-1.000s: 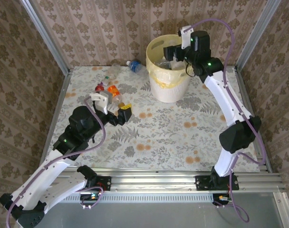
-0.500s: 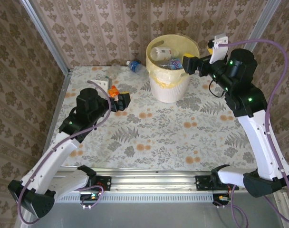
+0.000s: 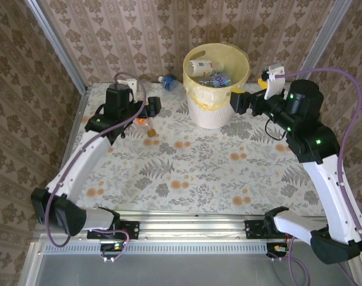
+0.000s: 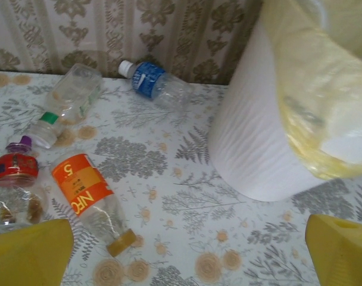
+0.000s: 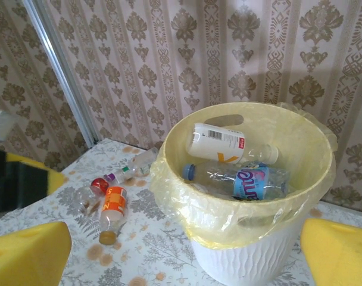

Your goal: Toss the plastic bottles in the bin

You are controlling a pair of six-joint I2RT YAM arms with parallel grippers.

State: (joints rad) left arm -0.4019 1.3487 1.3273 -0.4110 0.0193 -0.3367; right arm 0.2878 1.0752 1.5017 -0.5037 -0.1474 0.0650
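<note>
Task part done: at least two bottles (image 5: pixel 219 142) lie inside the bin (image 3: pixel 214 116). At least four plastic bottles (image 4: pixel 89 196) lie on the table (image 3: pixel 199 167), at the bin's nine o'clock. My left gripper (image 3: pixel 150 107) and right gripper (image 3: pixel 238 102) both gape wide, carrying nothing.

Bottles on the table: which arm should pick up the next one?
Left. The left arm holds its jaws open close to the orange-labelled bottle and its neighbours. The right arm, jaws also open, is beside the bin, farther from those bottles.
</note>
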